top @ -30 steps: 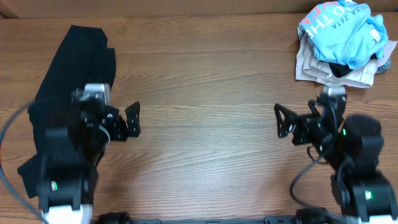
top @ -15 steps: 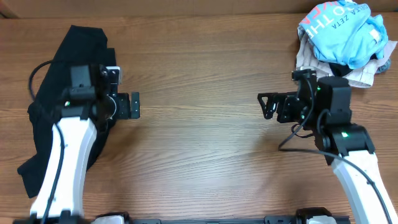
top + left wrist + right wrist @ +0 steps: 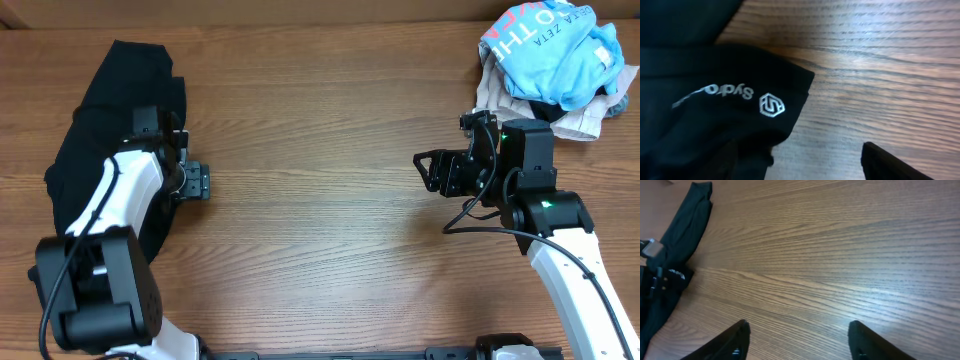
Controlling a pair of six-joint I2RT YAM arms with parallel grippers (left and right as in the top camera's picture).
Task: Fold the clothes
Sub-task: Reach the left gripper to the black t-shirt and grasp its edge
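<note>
The black garment [image 3: 105, 140] lies crumpled in a long strip at the table's left side. In the left wrist view its edge [image 3: 715, 60] carries a small white printed logo [image 3: 771, 105]. My left gripper [image 3: 192, 182] is open at the garment's right edge; in its wrist view [image 3: 815, 167] one finger is over the dark fabric and the other over bare wood. My right gripper [image 3: 428, 172] is open and empty over the wood right of centre, far from the garment. In the right wrist view [image 3: 801, 341] the garment [image 3: 685, 225] shows at the far left.
A light blue T-shirt with pink-and-white lettering [image 3: 550, 45] lies on a beige garment [image 3: 530, 112] at the back right corner, just behind my right arm. Wooden table [image 3: 320, 100] between the arms.
My left gripper has moved down to the black garment's right edge. My right arm sank toward the back and its gripper shifted slightly left; it has barely moved since.
</note>
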